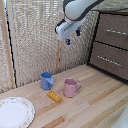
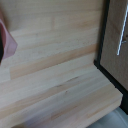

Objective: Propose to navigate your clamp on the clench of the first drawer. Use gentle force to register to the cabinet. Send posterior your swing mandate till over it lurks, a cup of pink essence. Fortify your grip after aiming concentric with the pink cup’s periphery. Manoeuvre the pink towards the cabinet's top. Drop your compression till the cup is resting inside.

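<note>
Hanging high above the desk (image 1: pixel 100 102) with jaws parted and empty, the clamp (image 1: pixel 73 37) is risking knocking the pink cup (image 1: pixel 71 88) over if lowered off-centre.

Blue mug (image 1: pixel 46 80), plate (image 1: pixel 15 112), orange block (image 1: pixel 54 96) (possibly toy).

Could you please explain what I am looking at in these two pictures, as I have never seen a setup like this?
This is a robot arm ending in a two-fingered gripper, which hangs in the air holding nothing. One picture comes from a camera off the arm that sees the whole scene. The other comes from a camera on the wrist, looking down at the wooden table and the edge of the cabinet. On the table lie a pink cup, a blue mug, a small yellow block and a plate. The dark cabinet, with silver handles, stands at the exterior view's right.
</note>
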Tool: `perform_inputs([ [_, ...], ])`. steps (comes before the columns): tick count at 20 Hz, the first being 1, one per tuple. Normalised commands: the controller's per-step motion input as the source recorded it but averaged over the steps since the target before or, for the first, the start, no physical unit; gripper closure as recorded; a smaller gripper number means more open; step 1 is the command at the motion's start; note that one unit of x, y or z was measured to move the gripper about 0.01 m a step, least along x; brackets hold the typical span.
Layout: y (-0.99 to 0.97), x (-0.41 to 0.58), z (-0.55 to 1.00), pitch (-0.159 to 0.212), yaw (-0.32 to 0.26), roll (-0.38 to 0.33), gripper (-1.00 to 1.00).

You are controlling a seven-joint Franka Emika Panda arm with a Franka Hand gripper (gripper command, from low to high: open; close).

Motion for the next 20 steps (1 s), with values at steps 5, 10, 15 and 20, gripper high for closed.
perform_inputs([
  [5,0.0,0.109,0.04,0.0,-0.015,-0.375,-1.0],
  [10,0.0,-0.215,0.0,0.0,0.046,-0.375,-1.0],
  [15,-0.13,-0.323,0.0,-0.015,0.106,-0.375,-1.0],
  [20,-0.25,-0.295,0.0,-0.028,0.116,-0.375,-1.0],
])
